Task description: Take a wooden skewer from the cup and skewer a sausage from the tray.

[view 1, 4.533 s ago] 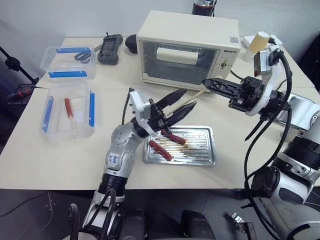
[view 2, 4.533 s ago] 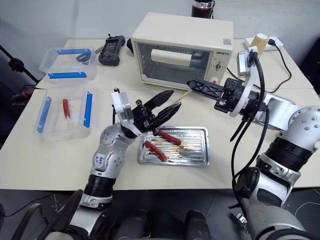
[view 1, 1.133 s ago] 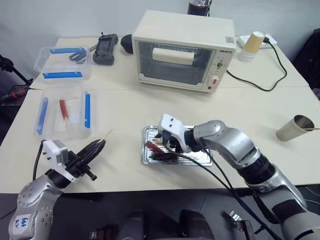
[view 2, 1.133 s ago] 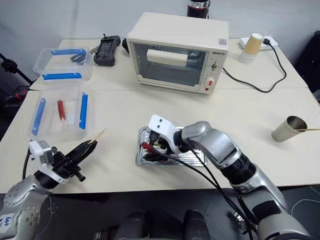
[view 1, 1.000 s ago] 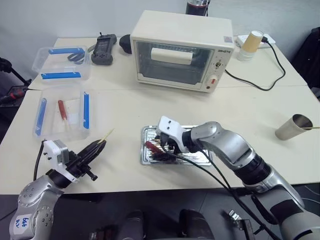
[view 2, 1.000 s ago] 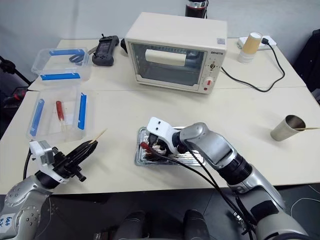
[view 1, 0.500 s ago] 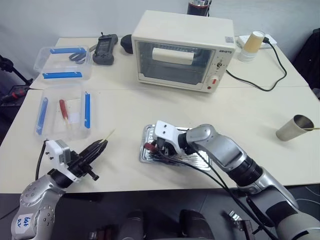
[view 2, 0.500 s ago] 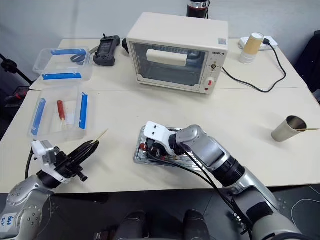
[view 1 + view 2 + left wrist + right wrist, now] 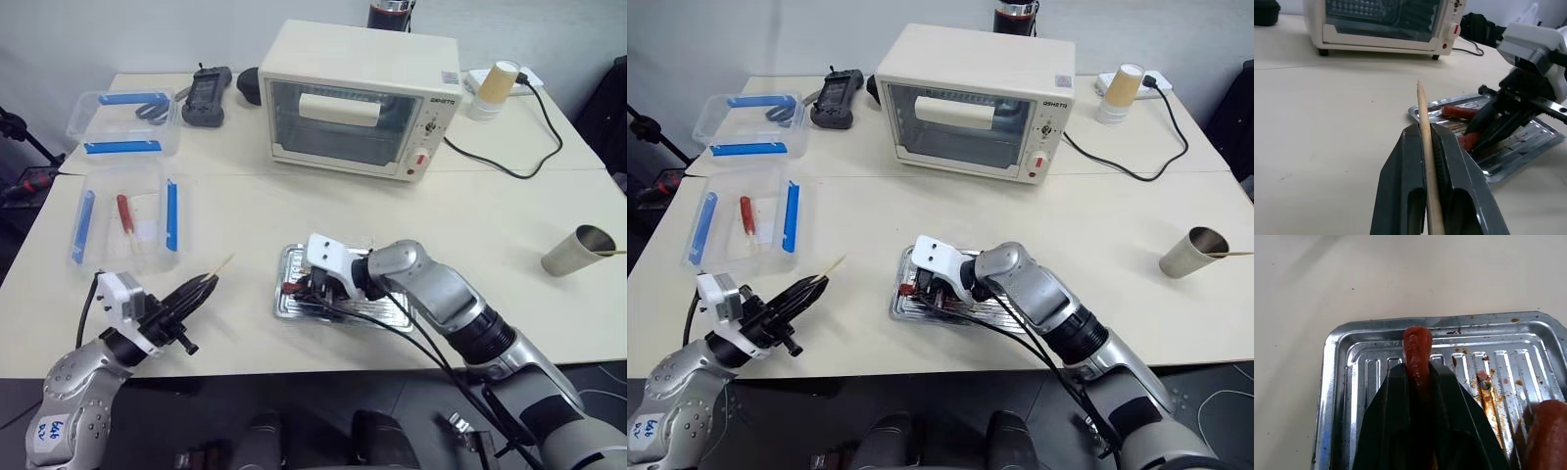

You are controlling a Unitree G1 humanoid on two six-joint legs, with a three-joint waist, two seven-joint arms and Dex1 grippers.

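A: Head view? 
B: Left gripper [image 9: 206, 283] lower left, clamped on skewer [image 9: 221, 266]. Right gripper [image 9: 294, 288] over tray [image 9: 397, 315], centre.

A: Wrists? 
B: Skewer sticks out between left fingers [image 9: 1403, 181]. Sausage [image 9: 1417, 351] pinched between right fingers [image 9: 1386, 421].

My two head views looked forward and down over the table [image 9: 294, 211], side by side, sharing the whole tabletop. My left wrist view sat low, close behind the left gripper [image 9: 1426, 128], facing across toward the tray [image 9: 1528, 142]. My right wrist view hung close over that tray, which all views shared.
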